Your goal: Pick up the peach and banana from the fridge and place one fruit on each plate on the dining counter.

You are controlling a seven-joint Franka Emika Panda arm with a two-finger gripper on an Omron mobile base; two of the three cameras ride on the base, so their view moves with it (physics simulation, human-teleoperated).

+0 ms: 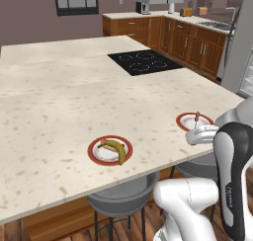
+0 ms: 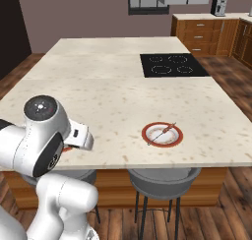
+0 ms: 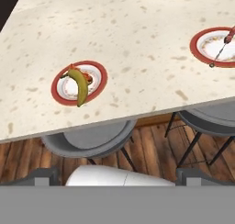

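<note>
The banana (image 1: 116, 149) (image 3: 81, 87) lies across the left red-rimmed plate (image 1: 95, 152) (image 3: 57, 88) near the front edge of the dining counter (image 1: 74, 101) (image 2: 113, 86) (image 3: 128, 30). The right plate (image 1: 183, 121) (image 2: 148, 135) (image 3: 198, 47) holds only a thin red-handled utensil (image 2: 165, 130) (image 3: 223, 45). My gripper (image 3: 120, 175) is open and empty, pulled back above the counter's front edge, with its fingertips (image 3: 43, 175) wide apart. The peach is out of view. The fridge (image 1: 236, 47) shows as a grey side at the far right.
A black cooktop (image 1: 143, 61) (image 2: 170, 64) is set into the counter's far side. Grey stools (image 1: 123, 193) (image 2: 162, 177) (image 3: 89, 140) stand under the front edge. Wooden cabinets (image 1: 188, 42) line the back wall. My white arm (image 2: 44, 135) covers the left plate in the right base view.
</note>
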